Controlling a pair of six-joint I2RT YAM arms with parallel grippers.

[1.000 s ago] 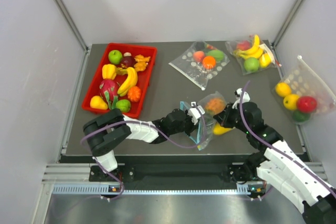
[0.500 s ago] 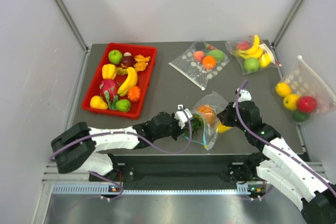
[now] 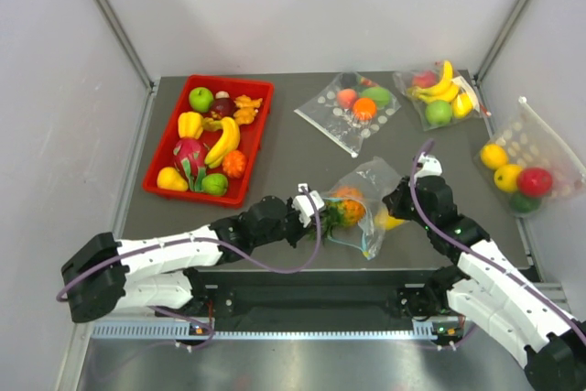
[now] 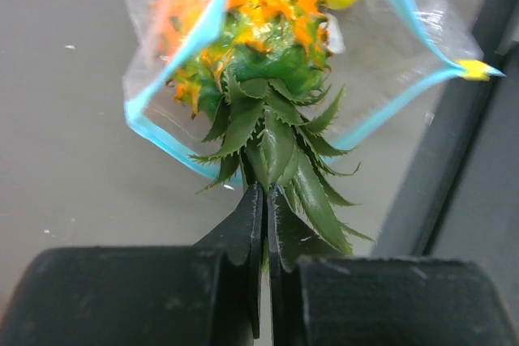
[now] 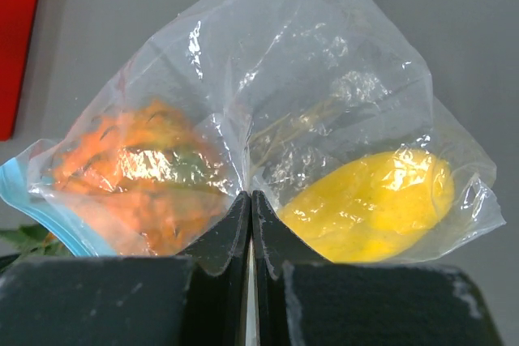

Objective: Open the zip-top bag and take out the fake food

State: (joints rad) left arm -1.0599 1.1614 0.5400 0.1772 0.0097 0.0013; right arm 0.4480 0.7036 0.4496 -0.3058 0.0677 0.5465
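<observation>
The clear zip-top bag [image 3: 371, 191] lies near the table's front edge, its teal mouth [image 4: 159, 128] gaping toward my left arm. My left gripper [image 3: 318, 215] is shut on the green crown [image 4: 276, 131] of the orange pineapple [image 3: 348, 210], which sits half out of the mouth. My right gripper [image 3: 390, 207] is shut on a fold of plastic at the bag's closed end [image 5: 324, 62]. A yellow fruit [image 5: 373, 200] rests inside, just right of those fingers. The pineapple body [image 5: 138, 176] shows through the film on their left.
A red tray [image 3: 188, 196] of fruit stands at the back left. A dotted bag [image 3: 352, 107] and a banana bag [image 3: 439, 93] lie at the back. Another fruit bag [image 3: 526, 167] leans at the right edge. The table's front edge [image 3: 275, 267] runs just below the zip-top bag.
My left gripper has drawn back to the left, pulling the pineapple by its crown partway out of the bag's mouth. The right gripper has kept its hold and place.
</observation>
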